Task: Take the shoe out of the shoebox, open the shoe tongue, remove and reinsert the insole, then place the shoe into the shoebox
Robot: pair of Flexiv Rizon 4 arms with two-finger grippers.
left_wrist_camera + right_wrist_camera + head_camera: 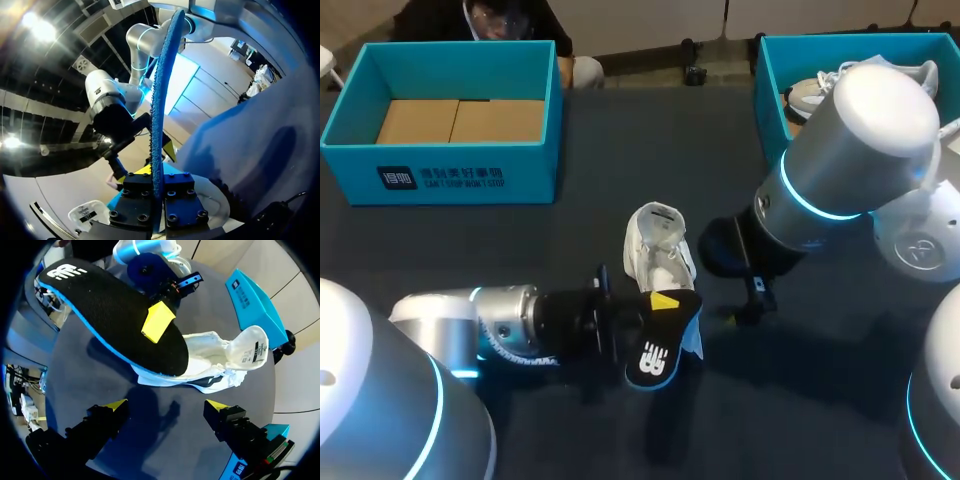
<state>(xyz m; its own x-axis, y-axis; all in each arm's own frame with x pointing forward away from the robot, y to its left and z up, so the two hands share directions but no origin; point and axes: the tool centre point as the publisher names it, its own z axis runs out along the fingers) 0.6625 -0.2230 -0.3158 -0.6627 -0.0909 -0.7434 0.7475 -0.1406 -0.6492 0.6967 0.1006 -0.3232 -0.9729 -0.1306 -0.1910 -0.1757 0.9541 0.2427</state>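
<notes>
pinching the insole (655,355) on edge, left gripper (662,300) held level, right gripper (167,407) spread beside the shoe (658,245)

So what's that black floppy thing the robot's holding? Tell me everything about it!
It is the shoe's insole: black mesh-looking top, bright blue edge, a white logo at the heel. The left gripper is shut on its front part, holding it up off the table, its toe end by the white shoe.

A robotics lab: left arm (470,320) and right arm (840,170) over a table (650,130) with shoebox (450,178).
</notes>
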